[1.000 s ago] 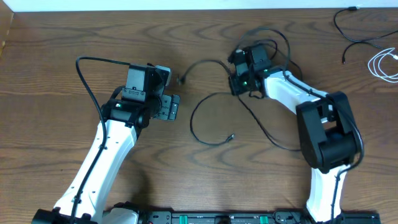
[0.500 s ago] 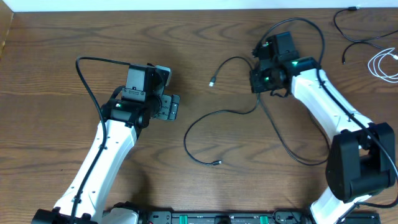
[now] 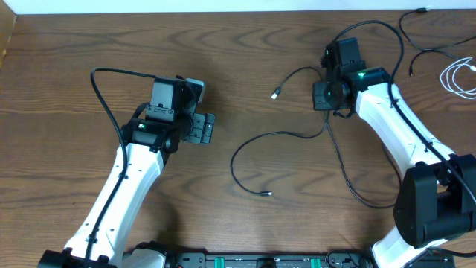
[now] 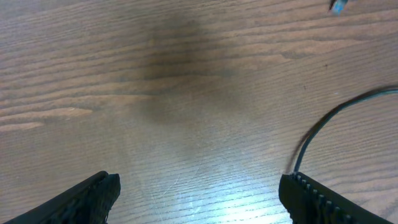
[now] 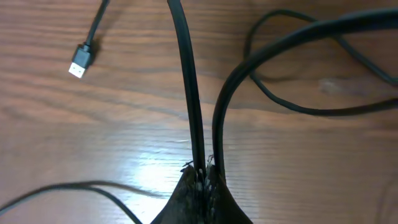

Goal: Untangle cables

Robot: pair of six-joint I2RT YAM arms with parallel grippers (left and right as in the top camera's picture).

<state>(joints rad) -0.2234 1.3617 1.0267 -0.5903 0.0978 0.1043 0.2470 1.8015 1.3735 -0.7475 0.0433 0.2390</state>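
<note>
my right claw (image 5: 203, 182) clamped on the black cable (image 5: 188, 74); its slack trails left across the worktop (image 3: 74, 74) toward my left claw (image 3: 206, 128), wide and empty, nearer that loop.

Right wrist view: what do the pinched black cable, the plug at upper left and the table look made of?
Black cable: probably a rubber or soft plastic jacket, smooth, slight sheen, curving freely from the right gripper. Plug: black moulded body, bright metal-looking tip. Table: wood or wood-look laminate, brown grain with a glossy glare patch; I cannot tell which.
</note>
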